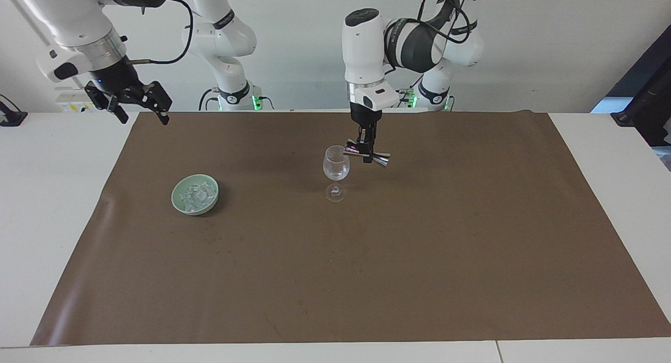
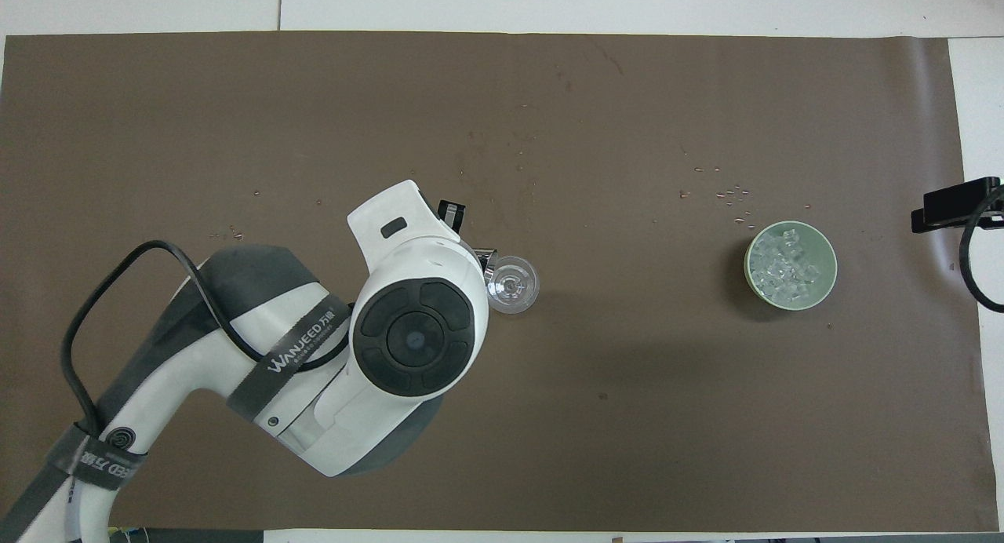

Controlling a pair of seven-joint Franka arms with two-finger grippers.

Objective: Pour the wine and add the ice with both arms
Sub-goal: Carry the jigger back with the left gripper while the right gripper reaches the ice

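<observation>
Your left gripper [image 1: 366,152] clamps a steel jigger [image 1: 368,155] tipped sideways at the wine glass [image 1: 335,169] rim, so it pours. The ice [image 1: 195,196] sits in its green bowl [image 1: 181,204]; your right gripper [image 1: 137,108], fingers spread, waits above the right arm's table end.

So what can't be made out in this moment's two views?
- Left gripper and most of the metal jigger it holds: in the overhead view the arm's own wrist covers them.
- Liquid in the wine glass: too clear to tell, either view.
- Ice count in the green bowl: cubes too small.
- Right gripper: cut by the overhead view's edge.
</observation>
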